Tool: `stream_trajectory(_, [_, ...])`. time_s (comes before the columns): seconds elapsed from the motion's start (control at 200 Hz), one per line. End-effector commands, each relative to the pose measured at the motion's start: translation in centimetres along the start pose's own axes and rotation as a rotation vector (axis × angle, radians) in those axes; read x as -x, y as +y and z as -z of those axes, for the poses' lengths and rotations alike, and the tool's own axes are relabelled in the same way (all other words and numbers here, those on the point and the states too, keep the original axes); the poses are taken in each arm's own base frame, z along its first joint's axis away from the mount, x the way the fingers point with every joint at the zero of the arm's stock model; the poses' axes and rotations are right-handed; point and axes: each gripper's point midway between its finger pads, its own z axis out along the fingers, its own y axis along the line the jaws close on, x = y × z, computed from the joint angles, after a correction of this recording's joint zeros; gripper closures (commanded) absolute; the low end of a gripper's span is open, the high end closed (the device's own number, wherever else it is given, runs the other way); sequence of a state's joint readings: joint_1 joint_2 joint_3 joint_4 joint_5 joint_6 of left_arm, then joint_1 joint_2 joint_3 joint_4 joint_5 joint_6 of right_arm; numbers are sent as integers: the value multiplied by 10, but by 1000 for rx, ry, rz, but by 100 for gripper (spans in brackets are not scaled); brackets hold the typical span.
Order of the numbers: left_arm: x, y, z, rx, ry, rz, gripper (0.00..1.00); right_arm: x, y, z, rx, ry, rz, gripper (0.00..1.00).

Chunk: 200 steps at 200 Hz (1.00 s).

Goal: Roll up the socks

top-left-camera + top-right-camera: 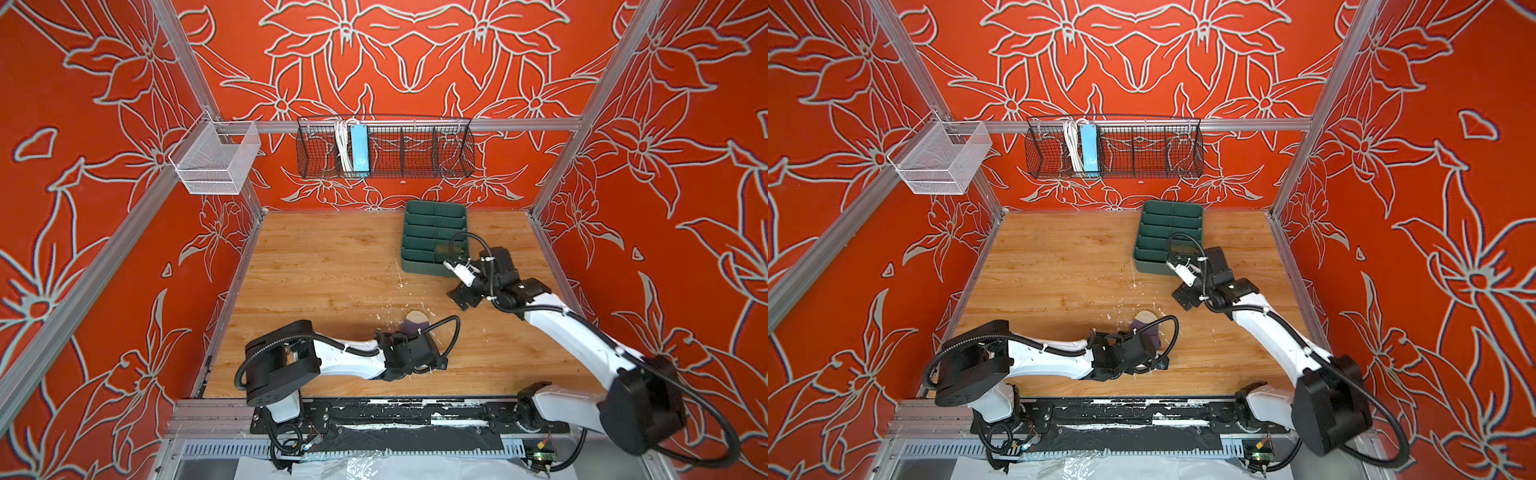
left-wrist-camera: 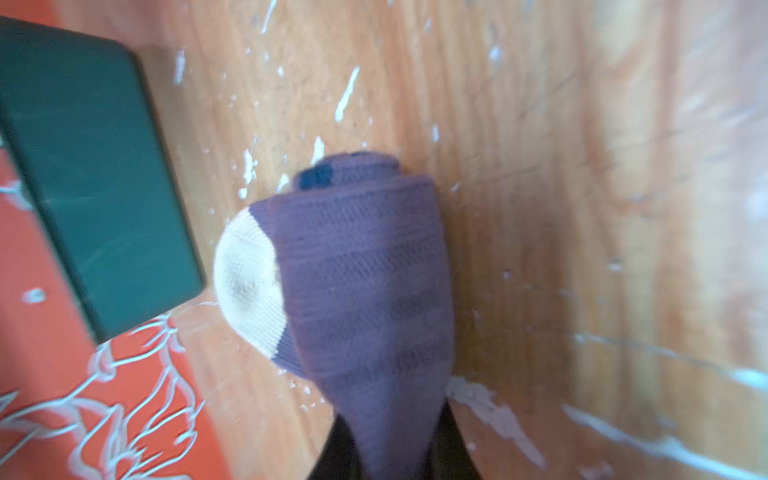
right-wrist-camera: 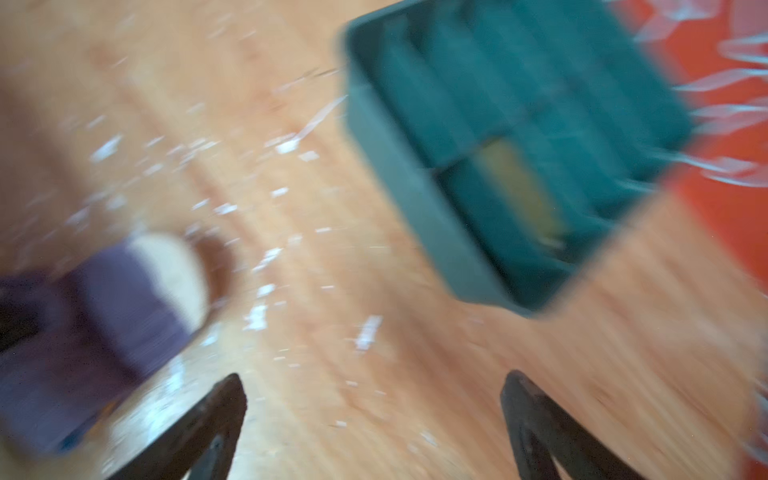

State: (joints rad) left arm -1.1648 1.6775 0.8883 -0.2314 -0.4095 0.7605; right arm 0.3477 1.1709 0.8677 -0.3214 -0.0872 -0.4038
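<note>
The work looks to be on the second sock. The ribbed purple ankle sock with a beige toe (image 2: 365,270) lies on the scuffed wooden surface (image 1: 332,257) near the middle of its front edge. The left claw (image 2: 395,453) is clamped on one end of it, and the fabric narrows into the pinch. At the sock's far end the layers curl over each other, so a roll seems to be begun, but the beige toe (image 2: 249,282) juts out loose at the side.

The right claw (image 3: 376,378) hangs with its fingers wide apart and nothing between them. It is above the surface, between the sock and the dark green plastic tray with divided compartments (image 1: 419,266), which sits at the back edge, right of the middle. An olive-yellow thing (image 3: 519,191) lies in one of the tray's nearer compartments. It is probably the other sock, already put away, but it is too blurred to be sure.

The next move likely needs the free right claw at the purple sock, to catch the loose toe while the left keeps its hold, so the roll can be tightened and not spring open.

No brand, label or writing can be read. The sock has a small dark blue patch (image 2: 316,176) with no lettering visible. The light blue oblong box (image 1: 359,151) in the black wire basket (image 1: 415,174) on the back wall shows no legible text.
</note>
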Motion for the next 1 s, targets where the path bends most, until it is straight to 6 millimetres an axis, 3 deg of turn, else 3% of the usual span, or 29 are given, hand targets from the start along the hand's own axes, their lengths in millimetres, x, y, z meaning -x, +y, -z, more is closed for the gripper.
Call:
stream_trajectory(0.0, [-16, -43, 7, -342, 73, 49, 94, 8, -55, 32, -292, -95, -168, 2])
stream_trajectory(0.075, [-16, -46, 10, -468, 118, 109, 94, 11, -75, 62, -419, -182, -264, 2])
stream_trajectory(0.16, [-15, -46, 9, -583, 175, 184, 93, 16, -80, 93, -455, -283, -365, 2])
stream_trajectory(0.245, [-17, -47, 5, -698, 227, 276, 92, 30, -62, 115, -352, -406, -383, 2])
stream_trajectory(0.355, [-12, -47, -3, -828, 236, 419, 92, 39, -32, 137, -216, -508, -285, 2])
stream_trajectory(0.5, [-6, -45, -5, -967, 188, 548, 92, 35, 17, 154, -1, -465, -72, 4])
stream_trajectory(0.621, [-3, -45, 3, -1135, 139, 598, 92, 10, 65, 157, 220, -367, 90, 10])
stream_trajectory(0.741, [-4, -40, -3, -1235, 136, 654, 92, -23, 115, 154, 406, -318, 315, 13])
stream_trajectory(0.871, [-8, -36, -17, -1309, 177, 744, 91, -44, 131, 131, 358, -252, 487, 14])
stream_trajectory(0.996, [-14, -37, -23, -1315, 212, 761, 90, -57, 152, 95, 306, -171, 678, 15])
